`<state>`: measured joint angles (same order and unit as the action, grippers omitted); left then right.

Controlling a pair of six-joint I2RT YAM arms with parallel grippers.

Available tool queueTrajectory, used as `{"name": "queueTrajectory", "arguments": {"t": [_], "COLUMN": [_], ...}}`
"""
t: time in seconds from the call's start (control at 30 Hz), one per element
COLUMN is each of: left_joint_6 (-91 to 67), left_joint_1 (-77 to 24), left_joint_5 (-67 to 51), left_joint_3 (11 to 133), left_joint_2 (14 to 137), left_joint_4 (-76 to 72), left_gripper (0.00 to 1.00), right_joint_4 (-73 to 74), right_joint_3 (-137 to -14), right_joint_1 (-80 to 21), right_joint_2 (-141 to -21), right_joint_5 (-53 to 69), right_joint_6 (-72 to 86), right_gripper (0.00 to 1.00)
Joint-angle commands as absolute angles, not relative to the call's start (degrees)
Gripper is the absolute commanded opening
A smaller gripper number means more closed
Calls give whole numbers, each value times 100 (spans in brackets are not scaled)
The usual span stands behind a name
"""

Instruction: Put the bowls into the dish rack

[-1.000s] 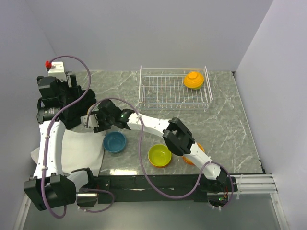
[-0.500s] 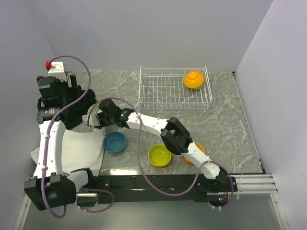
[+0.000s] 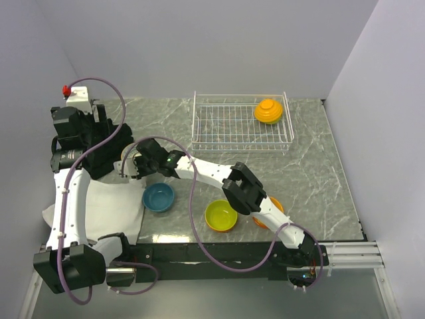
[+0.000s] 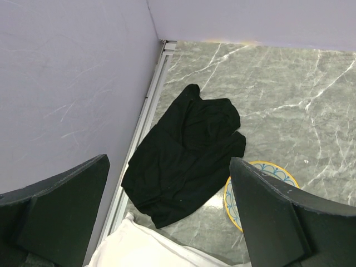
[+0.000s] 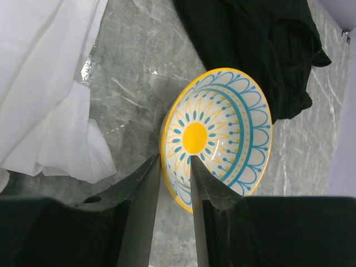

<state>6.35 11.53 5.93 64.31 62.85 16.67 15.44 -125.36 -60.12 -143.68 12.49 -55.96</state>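
The white patterned bowl [image 5: 222,128], yellow in its centre, stands tilted on edge, and my right gripper [image 5: 176,157] is closing on its rim, one finger inside and one outside. In the top view the right gripper [image 3: 131,165] reaches far left, close to the left arm. My left gripper [image 4: 169,160] hangs open above the black cloth, with the patterned bowl [image 4: 264,171] by its right finger. A teal bowl [image 3: 159,197] and a lime green bowl [image 3: 221,215] sit near the front. An orange bowl [image 3: 275,205] is half hidden under the right arm. Upside-down orange bowls [image 3: 269,111] lie in the dish rack [image 3: 242,149].
A black cloth [image 4: 189,139] lies crumpled against the left wall, just beyond the patterned bowl. A white cloth [image 3: 106,207] covers the front left of the table. Walls close in the left, back and right sides.
My right gripper has shifted slightly left and its jaws have narrowed around the patterned bowl's rim. The left arm and the other bowls have not moved.
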Motion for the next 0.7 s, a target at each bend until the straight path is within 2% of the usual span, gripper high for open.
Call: {"name": "queueTrajectory", "arguments": {"t": [0.0,0.17,0.27,0.37,0.4,0.5,0.67], "left_joint_6": [580,484,466,440,431,404,308], "left_joint_1": [1099,1072,1072,1072,1064,1081,1151], "left_joint_5": [668,677,668,703,703,677,475], "left_joint_3": [6521,6548,6539,6530,6530,6557,6565], "left_joint_2": [6047,6003,5985,5985,5994,6012,6029], "left_joint_4": [1626,1696,1731,1749,1749,1732,1582], "left_gripper": [97,97,97,97,97,97,97], "right_joint_4": [1415,1450,1476,1468,1459,1293,1204], "right_joint_3": [-12718,-12779,-12779,-12753,-12727,-12464,-12015], "right_joint_1": [-6003,-6003,-6021,-6012,-6012,-6003,-5968], "right_joint_2": [-14458,-14528,-14537,-14502,-14458,-14179,-13422], "right_joint_5": [1090,1046,1055,1081,1090,1116,1160], "right_joint_6": [-5827,-5915,-5924,-5941,-5950,-5915,-5653], "right_gripper": [38,39,36,25,16,0,0]}}
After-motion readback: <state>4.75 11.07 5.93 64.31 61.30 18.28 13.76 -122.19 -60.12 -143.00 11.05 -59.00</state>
